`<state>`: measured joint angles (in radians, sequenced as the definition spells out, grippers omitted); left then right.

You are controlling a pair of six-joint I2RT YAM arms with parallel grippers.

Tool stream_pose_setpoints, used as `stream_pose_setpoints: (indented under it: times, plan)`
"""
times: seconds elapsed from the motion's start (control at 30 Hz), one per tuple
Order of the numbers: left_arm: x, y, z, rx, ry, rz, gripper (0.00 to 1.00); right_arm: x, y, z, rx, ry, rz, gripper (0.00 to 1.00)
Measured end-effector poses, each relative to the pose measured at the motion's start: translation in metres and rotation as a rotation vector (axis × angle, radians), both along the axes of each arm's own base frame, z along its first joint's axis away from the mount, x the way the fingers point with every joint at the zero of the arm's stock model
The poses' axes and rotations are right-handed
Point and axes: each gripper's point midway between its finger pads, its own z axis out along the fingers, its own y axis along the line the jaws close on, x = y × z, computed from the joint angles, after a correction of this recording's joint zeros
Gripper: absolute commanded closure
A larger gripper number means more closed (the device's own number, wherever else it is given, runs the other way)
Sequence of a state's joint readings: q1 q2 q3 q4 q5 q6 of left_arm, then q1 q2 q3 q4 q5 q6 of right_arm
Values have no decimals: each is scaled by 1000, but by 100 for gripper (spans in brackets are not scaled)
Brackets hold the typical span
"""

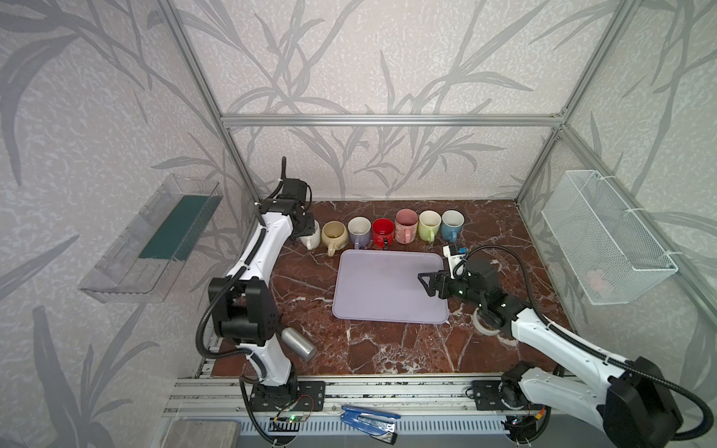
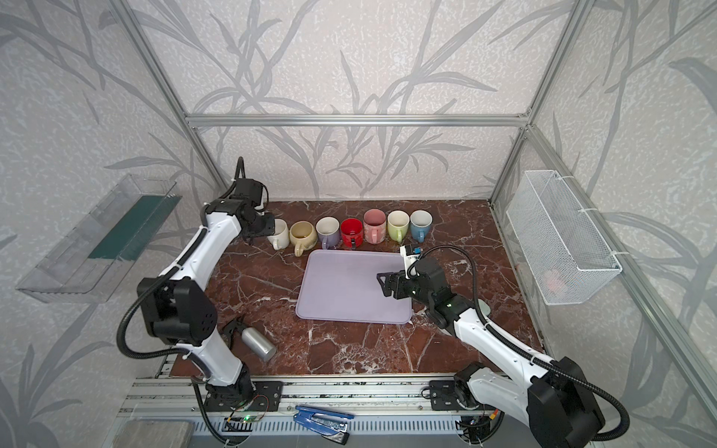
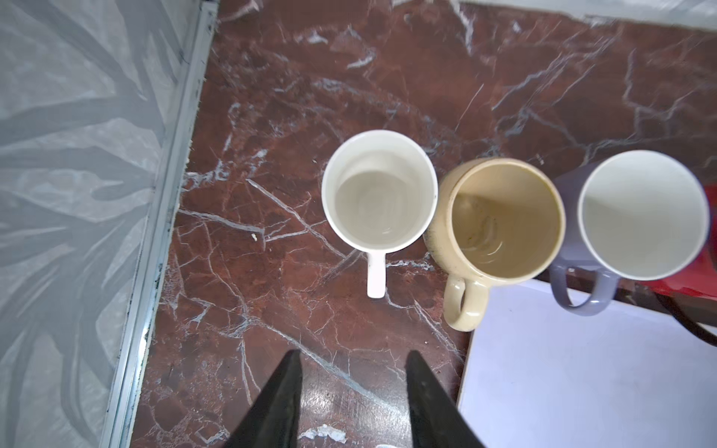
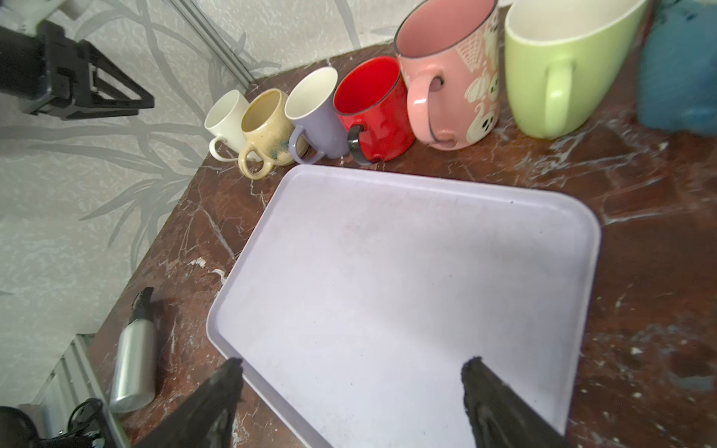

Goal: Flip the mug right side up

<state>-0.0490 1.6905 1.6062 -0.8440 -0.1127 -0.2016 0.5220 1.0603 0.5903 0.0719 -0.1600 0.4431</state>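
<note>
The white mug (image 3: 379,194) stands upright, mouth up, beyond the tray's (image 4: 388,271) far left corner. The left gripper (image 3: 354,355) hovers by that mug, jaws apart and empty. The right gripper (image 4: 353,362) hangs over the tray's right part, jaws wide and empty.

Glossy, veined red-brown marble-look tabletop (image 3: 271,97); matt, smooth lavender plastic tray (image 4: 388,291); glossy glazed ceramic white mug (image 3: 378,190); brushed satin metal bottle (image 4: 134,364); white wire-mesh basket (image 1: 605,248)
</note>
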Motion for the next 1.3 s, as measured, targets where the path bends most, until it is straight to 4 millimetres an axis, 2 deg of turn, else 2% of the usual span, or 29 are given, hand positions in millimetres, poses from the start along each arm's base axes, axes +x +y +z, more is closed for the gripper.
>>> stream_pose_setpoints:
  times: [0.1, 0.2, 0.3, 0.4, 0.5, 0.63, 0.77, 0.93, 1.13, 1.3]
  plan:
    - [-18, 2, 7, -10, -65, 20, 23, 6, -14, 15, -23, -57, -48, 1]
    - [-39, 7, 4, -9, -94, 39, 15, 13, -29, 23, -62, -108, -106, 1]
    - [-55, 12, 2, -10, -146, 64, 12, 19, -43, 24, -117, -143, -159, 1]
    - [-69, 17, 2, -5, -224, 95, 1, 24, -57, 18, -176, -195, -217, 1]
    - [-80, 26, -5, 27, -309, 125, 1, 22, -73, 0, -253, -234, -263, 1]
    - [-91, 41, -37, 101, -368, 151, 1, 23, -88, -15, -340, -272, -304, 1]
    - [-87, 50, -71, 147, -335, 148, 1, 35, -100, -10, -417, -331, -375, 1]
    - [-67, 51, -84, 162, -412, 113, 1, 47, -119, -18, -544, -357, -449, 1]
    - [-45, 44, -106, 143, -436, 51, 1, 52, -146, -20, -578, -379, -541, 1]
    - [-31, 40, -117, 117, -473, 25, 1, 56, -174, -52, -637, -354, -619, 1]
